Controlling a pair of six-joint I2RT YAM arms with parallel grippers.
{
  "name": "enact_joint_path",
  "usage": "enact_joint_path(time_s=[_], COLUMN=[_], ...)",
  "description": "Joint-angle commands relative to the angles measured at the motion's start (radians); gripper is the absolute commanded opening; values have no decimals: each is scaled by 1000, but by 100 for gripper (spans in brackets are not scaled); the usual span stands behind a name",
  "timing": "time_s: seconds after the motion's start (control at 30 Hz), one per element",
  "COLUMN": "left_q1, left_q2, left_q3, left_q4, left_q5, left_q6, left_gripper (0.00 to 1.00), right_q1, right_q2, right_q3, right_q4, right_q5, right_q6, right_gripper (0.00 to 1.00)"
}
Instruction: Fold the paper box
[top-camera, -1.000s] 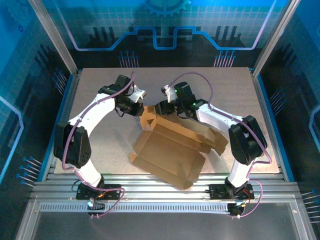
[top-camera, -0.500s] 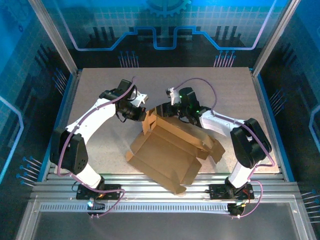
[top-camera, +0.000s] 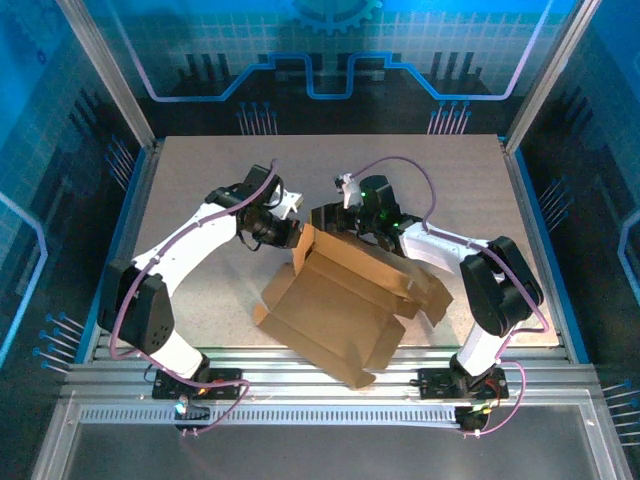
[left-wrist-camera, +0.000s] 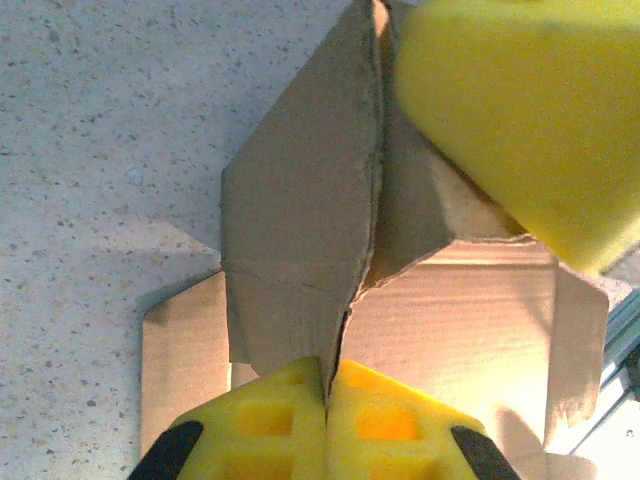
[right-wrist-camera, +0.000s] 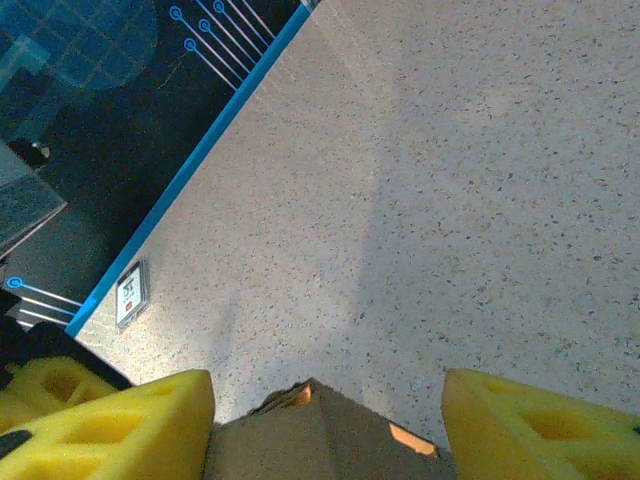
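Observation:
The paper box (top-camera: 345, 295) is a brown cardboard sheet, partly raised, lying mid-table with its flaps spread toward the near edge. My left gripper (top-camera: 291, 232) is at the box's far left corner. In the left wrist view its yellow fingers (left-wrist-camera: 270, 420) are shut on the edge of an upright flap of the paper box (left-wrist-camera: 300, 220). My right gripper (top-camera: 325, 216) hovers over the same far corner. Its jaws (right-wrist-camera: 328, 395) stand open, with the cardboard corner (right-wrist-camera: 320, 440) between the fingers and touching neither pad. One right finger (left-wrist-camera: 530, 110) shows in the left wrist view.
The speckled table (top-camera: 200, 170) has free room at the back and on the left. Its blue edge (right-wrist-camera: 200, 150) and the enclosure walls (top-camera: 560, 150) bound it. The box's near corner (top-camera: 362, 378) reaches the metal rail at the front.
My right gripper's jaws have spread wider over the box's corner. The left gripper has carried its flap toward the near side and the box has shifted a little toward the near left.

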Motion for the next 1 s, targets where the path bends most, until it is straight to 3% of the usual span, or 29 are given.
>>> enact_joint_path(time_s=[0.0, 0.23, 0.63, 0.97], left_q1=[-20, -22, -18, -3], left_q2=[-24, -29, -7, -19], left_q3=[-30, -36, 17, 36], left_q4=[-48, -57, -102, -104], left_q5=[15, -11, -64, -18], left_q6=[-36, -34, -21, -15], left_gripper=[2, 4, 15, 19], right_q1=[9, 22, 41, 47], right_q2=[35, 81, 91, 102], right_q3=[7, 44, 42, 51], right_q4=[23, -4, -63, -106], right_q5=[11, -19, -9, 5], right_q6=[-3, -27, -79, -114], right_gripper=[66, 67, 67, 66])
